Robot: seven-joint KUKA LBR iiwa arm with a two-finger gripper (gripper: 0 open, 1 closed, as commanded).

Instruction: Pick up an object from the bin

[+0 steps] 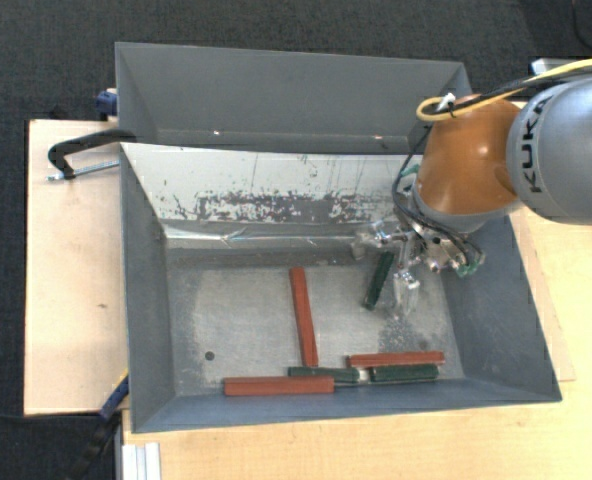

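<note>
silver kuka arm (574,148), orange wrist cover (468,158), yellow cable (496,93), metal pincer (408,258).

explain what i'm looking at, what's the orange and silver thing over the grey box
One camera looks down into a grey metal bin. The silver and orange machine reaching in from the right is a robot arm, meant to pick one thing out. At its tip is the claw, low near the back right. Beside it a short dark green stick stands tilted; whether it is gripped I cannot tell. A long red stick lies mid-floor, and more red and green sticks lie along the front wall.
</note>
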